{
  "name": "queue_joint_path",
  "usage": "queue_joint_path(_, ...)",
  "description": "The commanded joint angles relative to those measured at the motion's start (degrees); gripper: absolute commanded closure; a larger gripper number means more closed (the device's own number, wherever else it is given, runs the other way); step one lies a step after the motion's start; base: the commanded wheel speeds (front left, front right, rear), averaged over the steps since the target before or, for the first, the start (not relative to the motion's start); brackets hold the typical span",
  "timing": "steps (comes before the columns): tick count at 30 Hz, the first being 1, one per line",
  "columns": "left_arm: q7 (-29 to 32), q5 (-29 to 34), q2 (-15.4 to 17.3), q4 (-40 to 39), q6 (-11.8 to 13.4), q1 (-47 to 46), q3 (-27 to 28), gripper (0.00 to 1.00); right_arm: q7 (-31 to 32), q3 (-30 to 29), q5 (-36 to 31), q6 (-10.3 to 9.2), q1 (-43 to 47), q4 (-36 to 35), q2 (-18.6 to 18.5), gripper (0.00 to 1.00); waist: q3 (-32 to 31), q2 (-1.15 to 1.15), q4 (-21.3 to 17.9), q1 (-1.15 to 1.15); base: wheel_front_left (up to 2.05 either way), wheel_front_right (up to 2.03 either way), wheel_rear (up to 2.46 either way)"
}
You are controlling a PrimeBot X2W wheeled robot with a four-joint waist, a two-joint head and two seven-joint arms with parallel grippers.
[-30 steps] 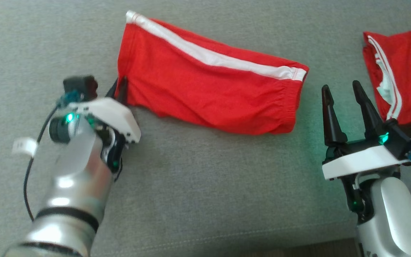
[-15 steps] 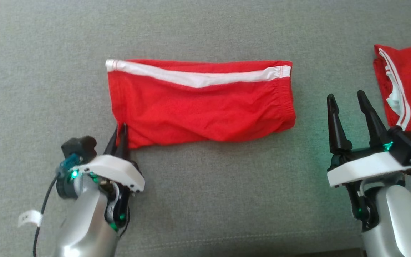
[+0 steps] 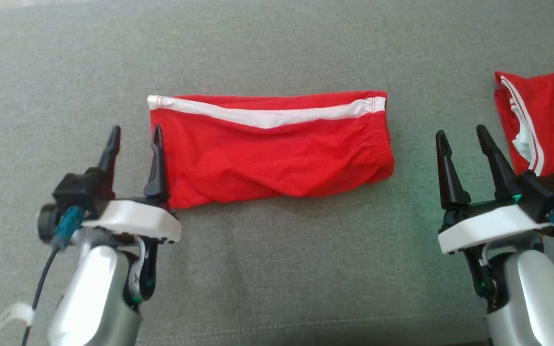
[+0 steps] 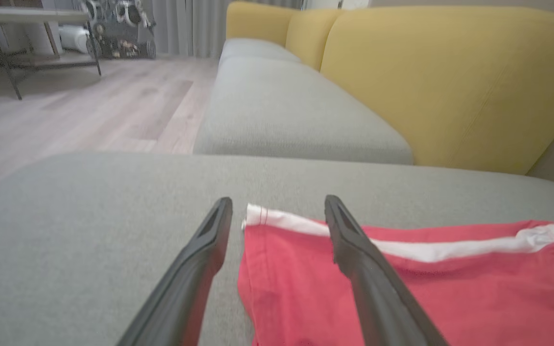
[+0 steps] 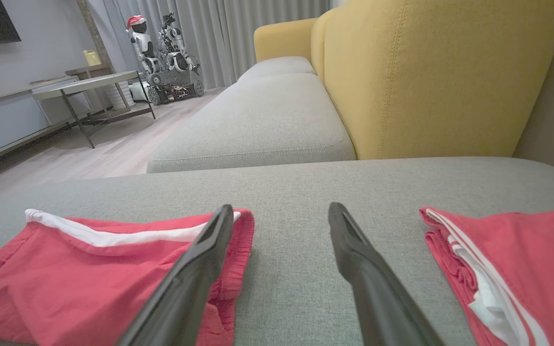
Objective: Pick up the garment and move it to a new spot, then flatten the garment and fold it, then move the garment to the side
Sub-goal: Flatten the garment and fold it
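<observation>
The garment, red shorts with a white side stripe, lies folded in a long flat band across the grey cushion. My left gripper stands open at its left end, one finger against the hem and the other over bare cushion. In the left wrist view the garment has its left edge between the spread fingers of the left gripper, ungripped. My right gripper is open just right of the garment's waistband end. The right wrist view shows the garment left of the right gripper.
A second red piece with white stripes lies bunched at the right edge, also seen as red cloth by the right gripper. Yellow backrests rise behind the cushion. Wooden floor and a metal-legged table lie beyond the far end.
My left gripper has opened and let go of the garment's lower left corner, and now stands a little higher beside the hem. The garment has settled flat. The right gripper has barely moved.
</observation>
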Motion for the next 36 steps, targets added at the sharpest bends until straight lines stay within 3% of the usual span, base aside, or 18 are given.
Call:
queue_joint_path(1,-0.81,1.46,2.12,-4.48,0.96,0.85,2.23,0.0,0.47,1.07,-0.7,-0.05,0.08,-2.19,-0.41,0.0,-0.61,0.0,0.31,0.0,0.0,0.0,0.0)
queue_joint_path(10,1.14,3.16,5.2,-11.79,2.18,6.07,2.16,0.0,1.64,0.9,-2.1,-0.05,1.94,-3.87,-0.1,0.0,-2.0,0.0,0.63,0.0,0.0,0.0,0.0)
queue_joint_path(25,2.79,2.44,5.37,-13.6,2.54,5.97,1.52,0.0,2.75,1.02,-2.83,-0.05,0.32,-3.86,-0.21,0.0,-0.87,0.0,1.88,0.0,0.0,0.0,0.0)
queue_joint_path(36,1.5,2.55,3.09,-11.56,1.56,1.53,-0.87,0.0,3.71,6.71,-2.35,-0.05,-10.71,10.97,-0.84,0.0,2.71,0.0,5.69,0.0,0.0,0.0,0.0)
